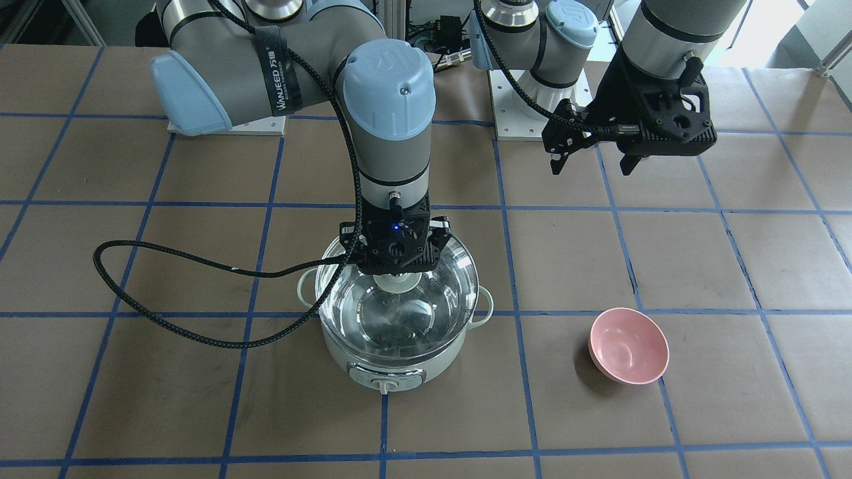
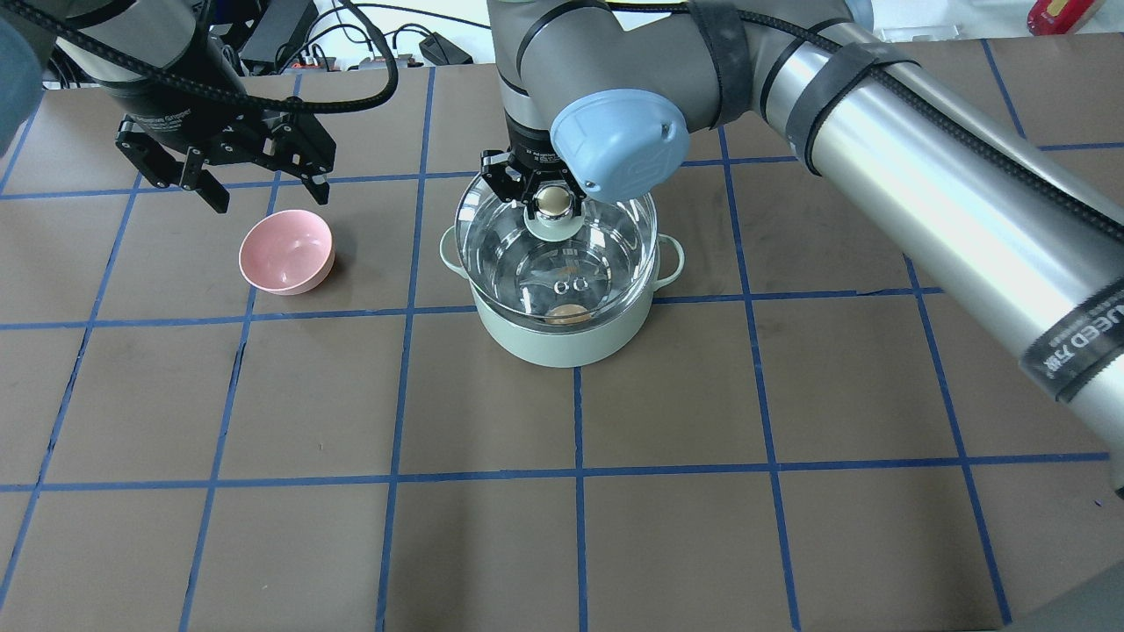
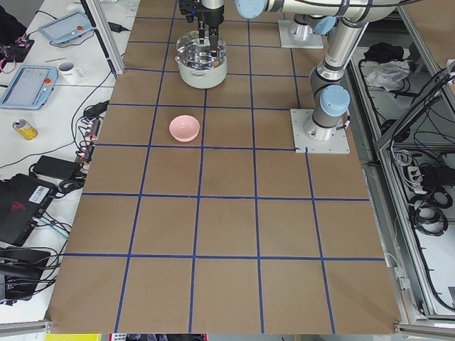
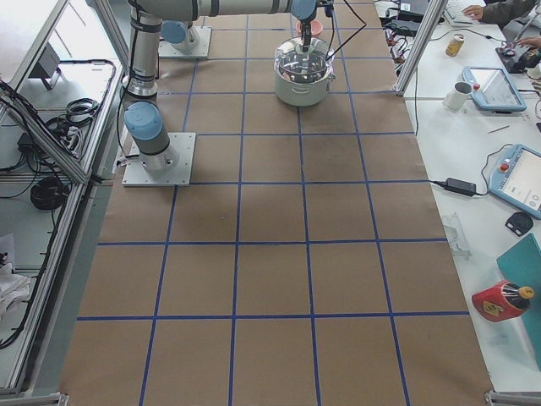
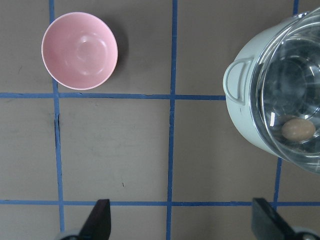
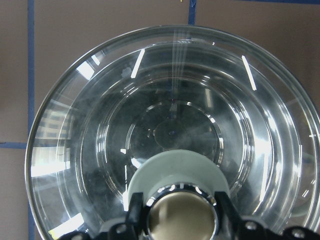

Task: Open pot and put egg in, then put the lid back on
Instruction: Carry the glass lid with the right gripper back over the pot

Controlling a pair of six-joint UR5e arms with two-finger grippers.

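Note:
The mint-green pot (image 2: 562, 347) stands mid-table. The tan egg (image 2: 568, 314) lies inside it, seen through the glass, and also shows in the left wrist view (image 5: 298, 129). The clear glass lid (image 2: 606, 254) sits over the pot's mouth; I cannot tell whether it rests on the rim or hangs just above it. My right gripper (image 2: 551, 202) is shut on the lid's beige-gold knob (image 6: 182, 217), a finger on each side. My left gripper (image 2: 270, 200) is open and empty, hanging above the table beyond the pink bowl.
A pink bowl (image 2: 287, 252) stands empty on the brown paper to the pot's left, below my left gripper. The right arm's black cable (image 1: 166, 266) loops down beside the pot. Blue tape lines grid the table.

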